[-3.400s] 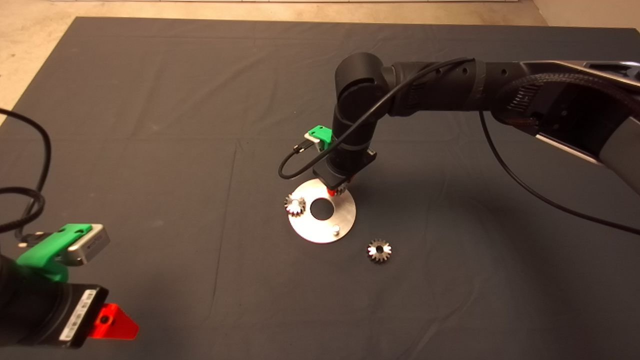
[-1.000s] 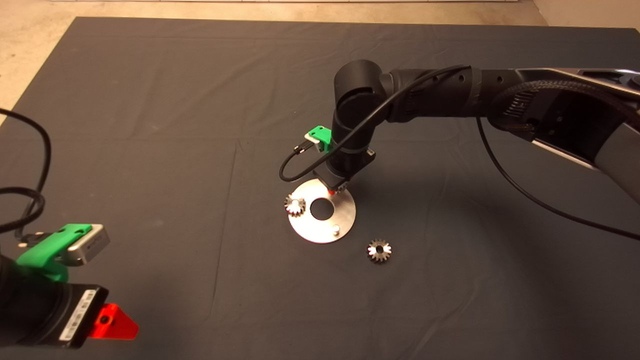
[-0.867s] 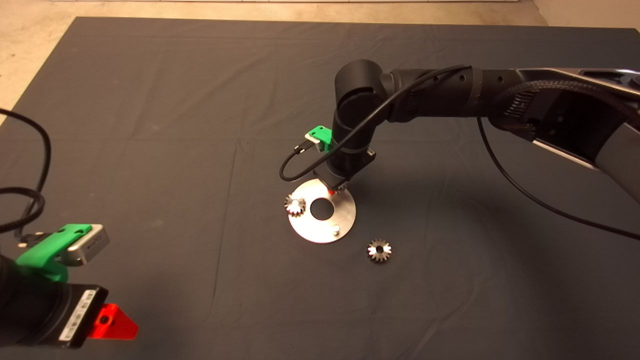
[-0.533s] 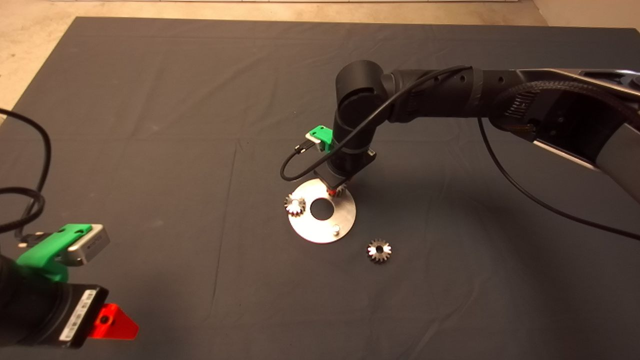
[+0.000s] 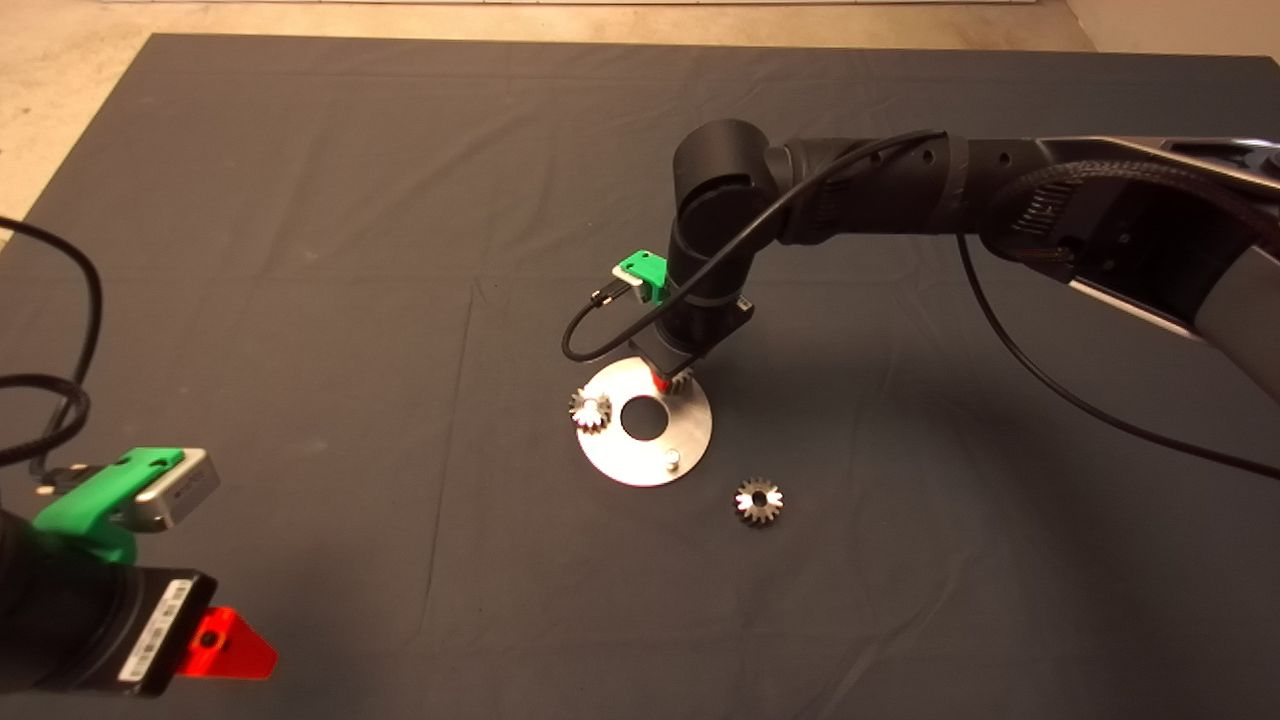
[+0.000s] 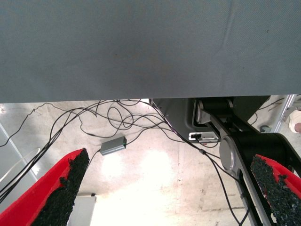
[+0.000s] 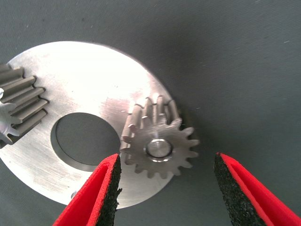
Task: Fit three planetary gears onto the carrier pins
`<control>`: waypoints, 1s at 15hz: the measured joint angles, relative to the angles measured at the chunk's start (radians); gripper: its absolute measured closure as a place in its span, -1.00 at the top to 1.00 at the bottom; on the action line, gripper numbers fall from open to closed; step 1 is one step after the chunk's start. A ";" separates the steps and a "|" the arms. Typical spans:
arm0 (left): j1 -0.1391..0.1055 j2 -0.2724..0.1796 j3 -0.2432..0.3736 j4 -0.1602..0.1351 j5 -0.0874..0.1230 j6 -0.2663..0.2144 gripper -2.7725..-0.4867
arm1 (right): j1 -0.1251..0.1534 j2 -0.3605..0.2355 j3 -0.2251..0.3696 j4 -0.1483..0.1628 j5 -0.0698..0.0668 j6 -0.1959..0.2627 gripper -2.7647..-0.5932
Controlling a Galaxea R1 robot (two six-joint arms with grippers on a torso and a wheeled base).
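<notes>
Fingers (image 7: pixel 101 193) of right gripper (image 7: pixel 164 190) partly open, clear of gear (image 7: pixel 160 143) seated on pin (image 7: pixel 157 147).

Disc (image 5: pixel 690 432) at mat (image 5: pixel 300 300) centre, bearing 2 gears on pins: one (image 5: pixel 590 410) at its left edge, one (image 7: pixel 160 143) at its far edge. Third gear (image 5: pixel 759 501) lies on the mat, right of and nearer than the disc, beside the bare pin (image 5: pixel 673 460).

No text, brand or number can be read anywhere. The white sticker (image 5: pixel 152 633) on the black housing of the left tool at the head view's lower left edge carries small print, too fine to make out.
</notes>
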 joint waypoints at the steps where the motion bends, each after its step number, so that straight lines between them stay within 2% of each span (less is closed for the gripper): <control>1: 0.000 0.000 0.000 0.000 0.000 0.000 0.77 | 0.008 -0.001 0.001 0.001 0.000 0.000 -0.12; 3: 0.000 0.000 0.000 0.000 0.000 0.000 0.77 | 0.031 -0.014 0.013 0.010 0.001 0.007 -0.11; 4: 0.000 0.000 0.000 0.000 0.000 0.000 0.77 | 0.048 -0.027 0.024 0.016 0.001 0.017 -0.03; 5: 0.000 0.000 0.000 0.000 0.000 0.000 0.77 | 0.066 -0.045 0.039 0.027 0.003 0.031 0.05; 7: 0.000 0.000 0.000 0.000 0.000 0.000 0.77 | 0.095 -0.087 0.091 0.065 0.001 0.053 0.05; 9: 0.000 0.000 0.000 0.000 0.000 0.000 0.77 | 0.108 -0.120 0.160 0.125 0.000 0.087 0.17; 10: 0.000 0.000 0.001 0.000 0.000 0.000 0.77 | 0.111 -0.134 0.194 0.146 0.000 0.102 0.17; 12: 0.000 0.000 0.001 0.000 0.000 0.000 0.77 | 0.115 -0.164 0.281 0.183 0.000 0.149 0.29; 15: 0.000 0.000 0.002 0.000 0.000 0.000 0.77 | 0.117 -0.203 0.428 0.213 -0.001 0.222 0.30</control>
